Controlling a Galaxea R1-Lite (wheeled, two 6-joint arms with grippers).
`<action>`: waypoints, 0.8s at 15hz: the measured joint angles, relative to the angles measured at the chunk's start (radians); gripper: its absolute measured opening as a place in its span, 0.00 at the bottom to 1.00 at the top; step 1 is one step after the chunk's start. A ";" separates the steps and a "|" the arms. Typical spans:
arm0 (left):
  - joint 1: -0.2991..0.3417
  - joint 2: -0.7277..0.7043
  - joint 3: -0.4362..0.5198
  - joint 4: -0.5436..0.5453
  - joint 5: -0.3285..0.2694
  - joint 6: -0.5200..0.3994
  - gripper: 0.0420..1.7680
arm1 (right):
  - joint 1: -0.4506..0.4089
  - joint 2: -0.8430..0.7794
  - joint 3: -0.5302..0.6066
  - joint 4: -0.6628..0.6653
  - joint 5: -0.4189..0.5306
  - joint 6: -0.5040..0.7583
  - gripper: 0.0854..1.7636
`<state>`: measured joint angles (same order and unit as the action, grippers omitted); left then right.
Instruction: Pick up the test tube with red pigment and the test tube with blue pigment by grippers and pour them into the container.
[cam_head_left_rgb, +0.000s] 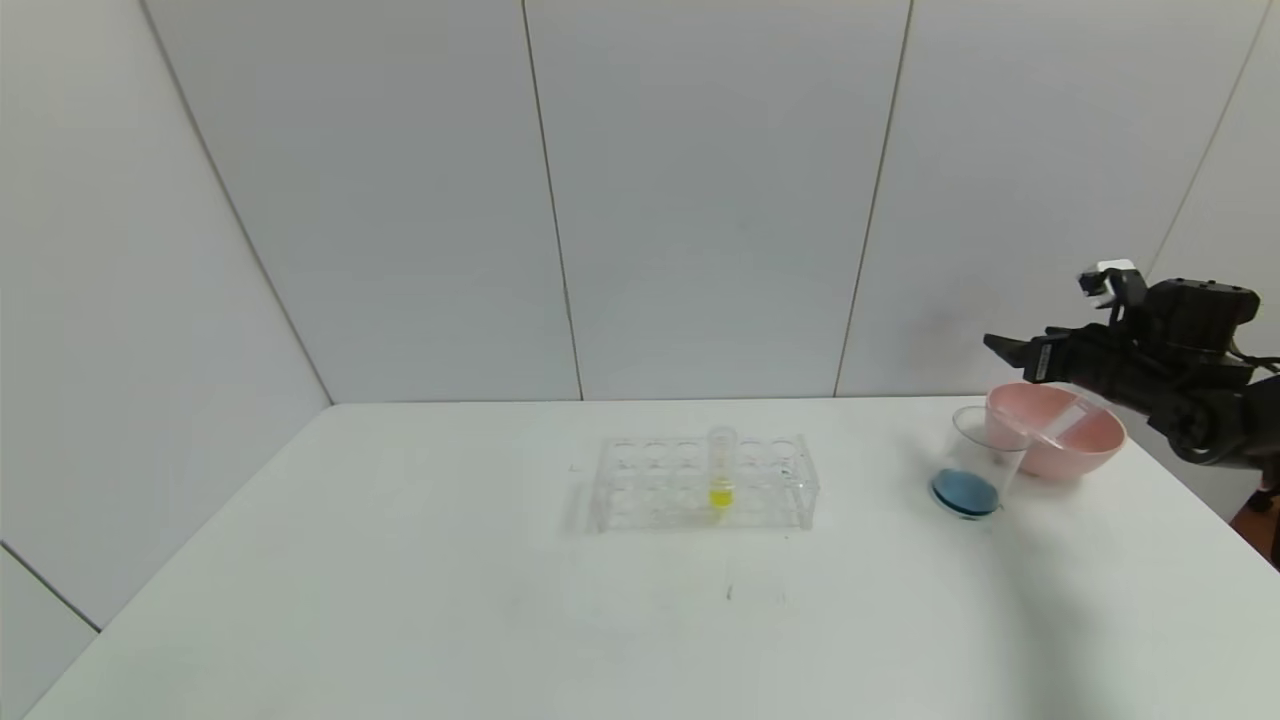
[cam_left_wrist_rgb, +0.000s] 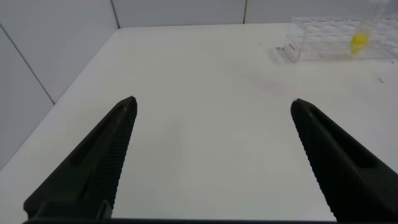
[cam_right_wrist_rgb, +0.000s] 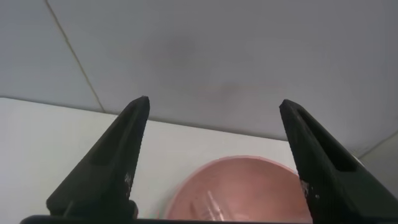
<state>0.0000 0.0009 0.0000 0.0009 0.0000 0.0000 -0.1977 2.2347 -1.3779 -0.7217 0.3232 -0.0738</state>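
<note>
The clear container (cam_head_left_rgb: 978, 450) stands at the table's right side with dark blue liquid at its bottom. No tube with red or blue liquid shows. A clear, empty-looking tube (cam_head_left_rgb: 1062, 421) lies slanted in the pink bowl; clear tubes (cam_right_wrist_rgb: 214, 208) also show in the bowl in the right wrist view, and I cannot tell which pigment they held. My right gripper (cam_head_left_rgb: 1003, 352) is open and empty, held above the bowl's near-left rim; it also shows in the right wrist view (cam_right_wrist_rgb: 213, 106). My left gripper (cam_left_wrist_rgb: 213, 104) is open and empty over bare table, outside the head view.
A pink bowl (cam_head_left_rgb: 1095, 452) sits right behind the container and also shows in the right wrist view (cam_right_wrist_rgb: 261, 177). A clear rack (cam_head_left_rgb: 640, 490) at the table's middle holds one yellow-liquid tube (cam_head_left_rgb: 721, 470); both show far off in the left wrist view, rack (cam_left_wrist_rgb: 317, 43), tube (cam_left_wrist_rgb: 359, 41).
</note>
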 joint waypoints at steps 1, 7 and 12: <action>0.000 0.000 0.000 0.000 0.000 0.000 1.00 | 0.038 -0.003 0.000 0.000 -0.035 0.017 0.85; 0.000 0.000 0.000 0.001 0.000 0.000 1.00 | 0.200 -0.116 0.096 -0.011 -0.131 0.061 0.91; 0.000 0.000 0.000 0.001 0.000 0.000 1.00 | 0.217 -0.336 0.364 -0.174 -0.126 0.058 0.94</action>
<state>0.0000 0.0009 0.0000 0.0017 0.0000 0.0000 0.0196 1.8983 -1.0140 -0.8957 0.1977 -0.0157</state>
